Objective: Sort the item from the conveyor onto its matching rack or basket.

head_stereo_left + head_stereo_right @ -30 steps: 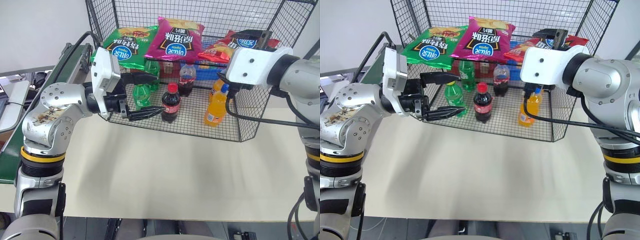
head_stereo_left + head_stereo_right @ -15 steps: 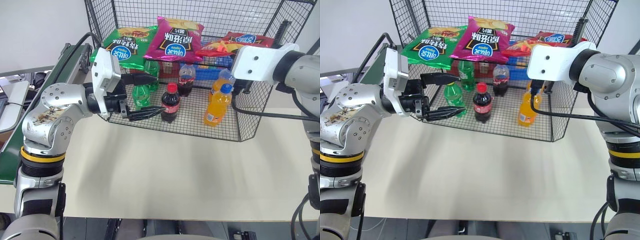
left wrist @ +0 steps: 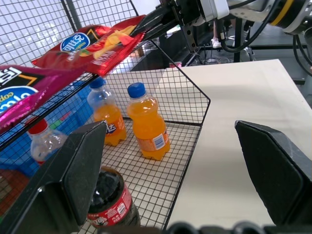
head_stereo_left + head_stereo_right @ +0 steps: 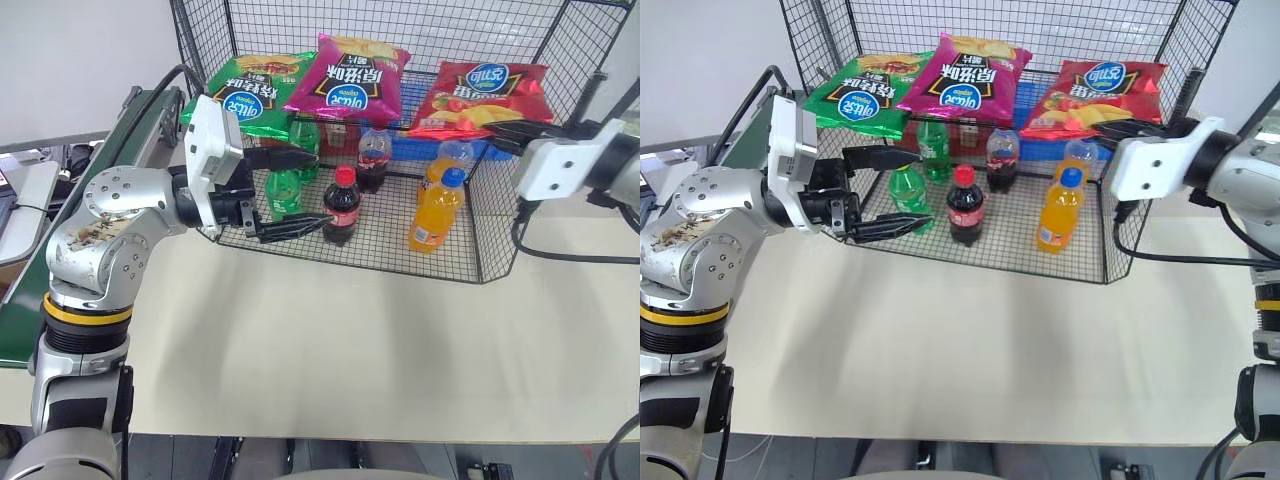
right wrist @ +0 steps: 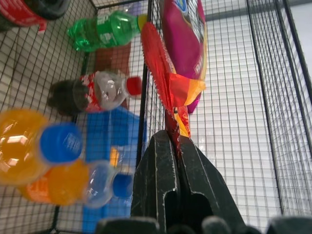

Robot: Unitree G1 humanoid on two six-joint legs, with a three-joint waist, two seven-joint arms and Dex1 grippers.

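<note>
Three chip bags lie side by side on the raised wire shelf of our black wire-mesh cage: the red chip bag at the right, the magenta chip bag in the middle, the green chip bag at the left. Our right gripper is clamped on the red bag's near corner. Our left gripper hangs wide apart, empty, beside a cola bottle. Orange soda bottles stand below. We see the conveyor at far left.
</note>
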